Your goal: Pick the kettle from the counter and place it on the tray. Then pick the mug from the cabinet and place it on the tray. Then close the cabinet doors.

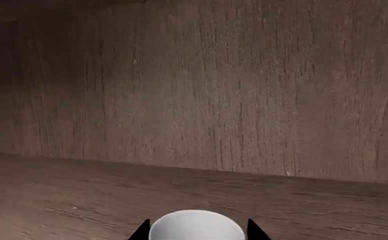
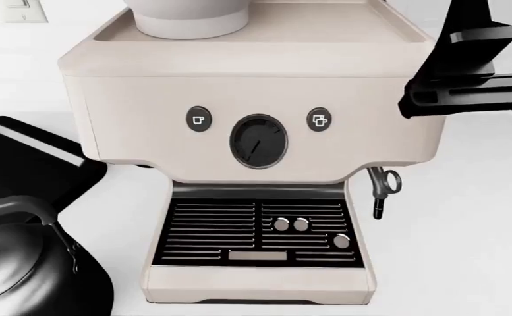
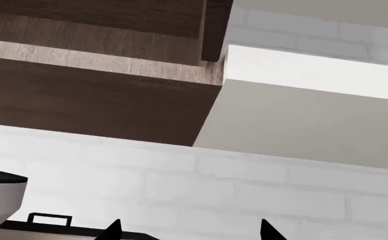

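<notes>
Inside the wooden cabinet (image 1: pixel 194 85), the white rounded mug (image 1: pixel 195 226) sits just above the shelf floor (image 1: pixel 60 195). My left gripper (image 1: pixel 196 232) is shut on it, one black fingertip against each side. In the head view the dark metal kettle (image 2: pixel 23 273) with its arched handle stands at the lower left, over the near part of the black tray (image 2: pixel 36 161) on the white counter (image 2: pixel 466 250). My right gripper (image 3: pixel 190 232) is open and empty, raised in front of the white brick wall. Only its black arm (image 2: pixel 466 72) shows in the head view. The left arm is out of the head view.
A cream espresso machine (image 2: pixel 256 131) fills the middle of the counter, a white container (image 2: pixel 190 16) on its top and a steam wand (image 2: pixel 381 187) at its right. The cabinet's brown underside (image 3: pixel 94 100) and a pale hood (image 3: pixel 313 115) hang above the right gripper.
</notes>
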### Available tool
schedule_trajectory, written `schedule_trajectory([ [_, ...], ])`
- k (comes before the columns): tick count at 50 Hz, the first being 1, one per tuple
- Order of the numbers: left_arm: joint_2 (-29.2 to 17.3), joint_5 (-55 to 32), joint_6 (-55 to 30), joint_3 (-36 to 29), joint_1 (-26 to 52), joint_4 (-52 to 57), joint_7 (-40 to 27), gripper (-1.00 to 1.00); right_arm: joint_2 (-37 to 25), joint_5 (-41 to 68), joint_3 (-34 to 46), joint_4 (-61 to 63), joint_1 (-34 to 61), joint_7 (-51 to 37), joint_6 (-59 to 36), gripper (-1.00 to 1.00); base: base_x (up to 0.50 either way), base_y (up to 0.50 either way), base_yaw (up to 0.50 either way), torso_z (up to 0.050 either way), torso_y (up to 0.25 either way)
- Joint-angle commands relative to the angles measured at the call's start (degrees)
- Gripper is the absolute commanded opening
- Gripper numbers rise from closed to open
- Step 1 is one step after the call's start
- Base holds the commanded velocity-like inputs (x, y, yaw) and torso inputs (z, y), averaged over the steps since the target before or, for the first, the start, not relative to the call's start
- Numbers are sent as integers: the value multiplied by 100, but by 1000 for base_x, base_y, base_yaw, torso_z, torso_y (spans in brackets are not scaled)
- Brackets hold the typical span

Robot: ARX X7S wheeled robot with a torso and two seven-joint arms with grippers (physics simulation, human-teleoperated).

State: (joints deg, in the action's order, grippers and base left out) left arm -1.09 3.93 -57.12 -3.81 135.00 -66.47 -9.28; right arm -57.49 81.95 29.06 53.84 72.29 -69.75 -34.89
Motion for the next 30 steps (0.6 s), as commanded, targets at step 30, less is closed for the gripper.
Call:
schedule_trajectory([
  [30, 54, 473, -327, 238, -1, 1866, 382, -100, -154, -134, 47, 107, -375, -3, 106, 100, 0, 0, 0, 0, 0],
])
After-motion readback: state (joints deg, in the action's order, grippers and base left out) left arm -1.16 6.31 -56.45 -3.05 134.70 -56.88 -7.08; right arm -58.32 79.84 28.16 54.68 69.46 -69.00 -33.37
